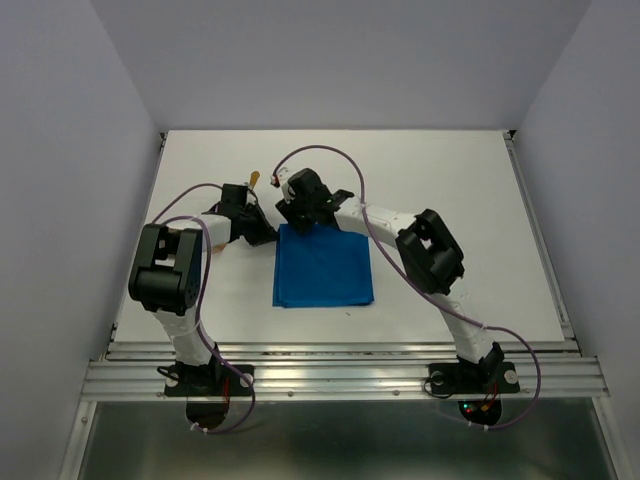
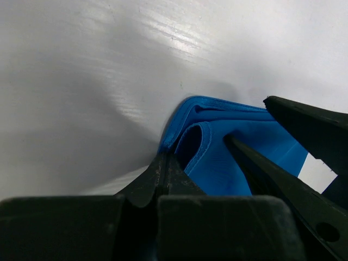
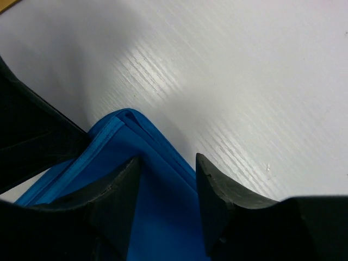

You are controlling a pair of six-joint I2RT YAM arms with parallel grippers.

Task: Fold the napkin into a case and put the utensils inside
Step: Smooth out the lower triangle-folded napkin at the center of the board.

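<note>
The blue napkin (image 1: pixel 323 268) lies folded into a rough square in the middle of the table. My left gripper (image 1: pixel 263 235) is at its far left corner. In the left wrist view its jaws (image 2: pixel 164 156) are pressed together on the napkin's edge (image 2: pixel 217 163), where a layer bulges up in a loop. My right gripper (image 1: pixel 298 218) is at the same corner. In the right wrist view it (image 3: pixel 166 159) is open, with its fingers on either side of the napkin (image 3: pixel 157 217). A golden-orange utensil (image 1: pixel 254 180) shows behind the left gripper, mostly hidden. No case shows.
The white table (image 1: pixel 450 200) is walled by grey panels on the left, right and back. A metal rail (image 1: pixel 340 375) runs along the near edge by the arm bases. The right gripper's black fingers (image 2: pixel 310 128) cross the right of the left wrist view.
</note>
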